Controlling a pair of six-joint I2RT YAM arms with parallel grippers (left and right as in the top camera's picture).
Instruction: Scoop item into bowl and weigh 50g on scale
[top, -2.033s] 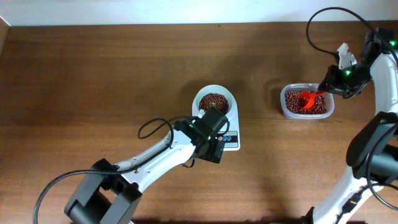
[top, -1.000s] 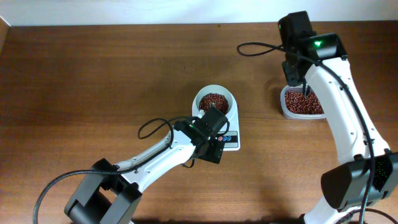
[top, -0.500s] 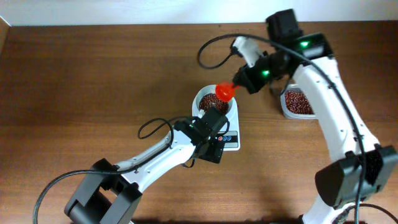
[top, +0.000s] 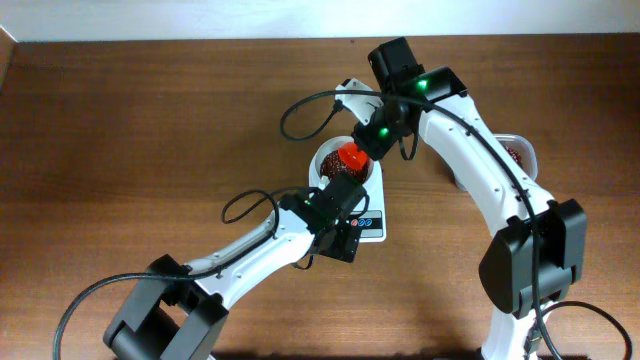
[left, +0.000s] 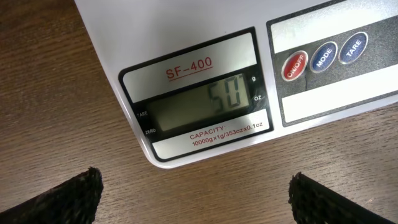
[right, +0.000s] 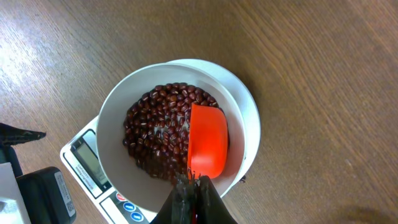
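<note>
right hand (right: 193, 185) clenched on orange plastic scoop (right: 208, 142) inside small round white bowl (right: 111, 124) | dark red-brown beans (right: 155, 134) heaped in bowl | bowl atop flat white digital scale (left: 186, 31), mid brown wooden bench (top: 150, 120) | grey display (left: 202, 102) reads 50 | left hand (left: 202, 198) released, above scale's near edge

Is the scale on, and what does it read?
On: the display of the scale shows 50 in the left wrist view.

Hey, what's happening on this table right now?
The right gripper holds an orange scoop down in the white bowl, over the beans heaped there. The bowl sits on the scale, whose display reads 50 g. The left gripper hangs open by the display end, holding nothing.
</note>
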